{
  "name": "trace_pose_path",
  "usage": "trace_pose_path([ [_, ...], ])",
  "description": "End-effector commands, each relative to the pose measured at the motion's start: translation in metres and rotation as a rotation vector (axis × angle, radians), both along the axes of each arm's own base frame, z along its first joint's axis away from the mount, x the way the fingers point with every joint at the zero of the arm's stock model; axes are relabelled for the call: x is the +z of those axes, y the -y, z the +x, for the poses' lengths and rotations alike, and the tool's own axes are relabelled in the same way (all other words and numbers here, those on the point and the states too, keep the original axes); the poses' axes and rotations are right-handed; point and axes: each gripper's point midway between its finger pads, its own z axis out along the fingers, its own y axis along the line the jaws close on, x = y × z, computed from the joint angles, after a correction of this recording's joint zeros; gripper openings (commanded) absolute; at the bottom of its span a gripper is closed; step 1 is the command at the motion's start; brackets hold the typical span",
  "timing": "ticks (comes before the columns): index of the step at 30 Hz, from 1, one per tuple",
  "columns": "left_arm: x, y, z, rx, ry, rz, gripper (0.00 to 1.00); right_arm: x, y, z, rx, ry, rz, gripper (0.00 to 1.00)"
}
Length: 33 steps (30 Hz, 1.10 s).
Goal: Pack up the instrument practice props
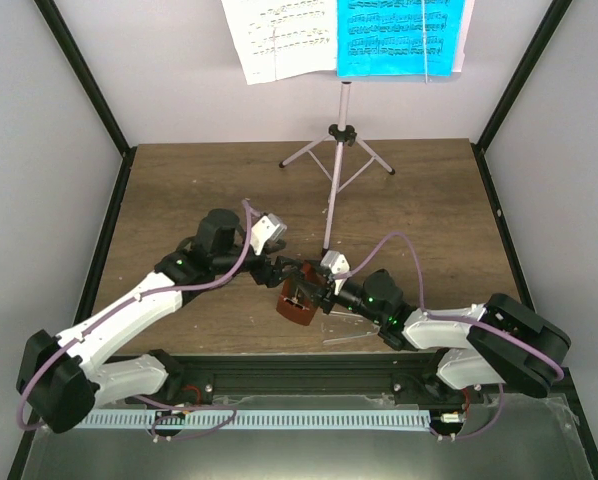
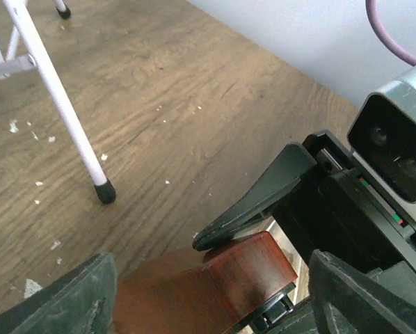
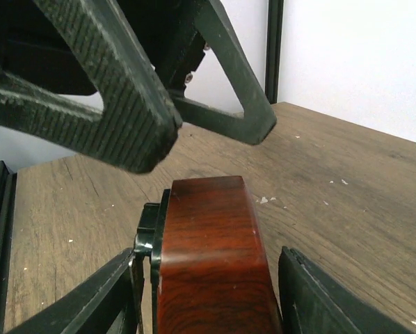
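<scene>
The small brown metronome (image 1: pixel 297 303) sits mid-table between my two grippers. My right gripper (image 1: pixel 317 290) is closing on it: in the right wrist view its fingers flank the metronome (image 3: pixel 208 264), and in the left wrist view one right fingertip (image 2: pixel 253 209) presses on the brown body (image 2: pixel 215 285). My left gripper (image 1: pixel 279 270) is open, its wide-set fingers either side of the metronome without touching it. The pale pink tripod music stand (image 1: pixel 337 150) stands at the back, with a white sheet (image 1: pixel 279 35) and a cyan sheet (image 1: pixel 399 35) on its desk.
One stand leg (image 2: pixel 55 97) ends in a black foot (image 2: pixel 105 191) close to the left gripper. A faint clear piece (image 1: pixel 354 337) lies on the table beside the right arm. Black frame posts line both sides, and a black rail (image 1: pixel 299 375) runs along the near edge.
</scene>
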Motion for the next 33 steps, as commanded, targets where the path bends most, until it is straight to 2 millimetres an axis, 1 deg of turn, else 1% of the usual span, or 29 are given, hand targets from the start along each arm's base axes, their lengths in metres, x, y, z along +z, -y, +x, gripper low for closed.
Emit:
trace_pose_path([
  [1,0.011,0.008,-0.005,-0.044,-0.029,-0.035,0.74,0.007,0.0,-0.001,0.01,0.024,0.032,0.53],
  [8,0.005,0.01,-0.004,-0.047,-0.045,-0.026,0.57,0.005,-0.001,0.0,0.012,0.023,0.031,0.51],
  [13,0.002,0.01,-0.003,-0.049,-0.051,-0.019,0.5,0.004,0.0,0.003,0.006,0.02,0.031,0.5],
  [19,0.0,0.011,-0.004,-0.055,-0.054,-0.015,0.46,0.004,-0.001,0.008,-0.012,0.013,0.024,0.51],
  [33,-0.004,0.014,-0.006,-0.069,-0.062,-0.007,0.44,0.005,-0.003,0.026,-0.071,-0.001,-0.001,0.57],
])
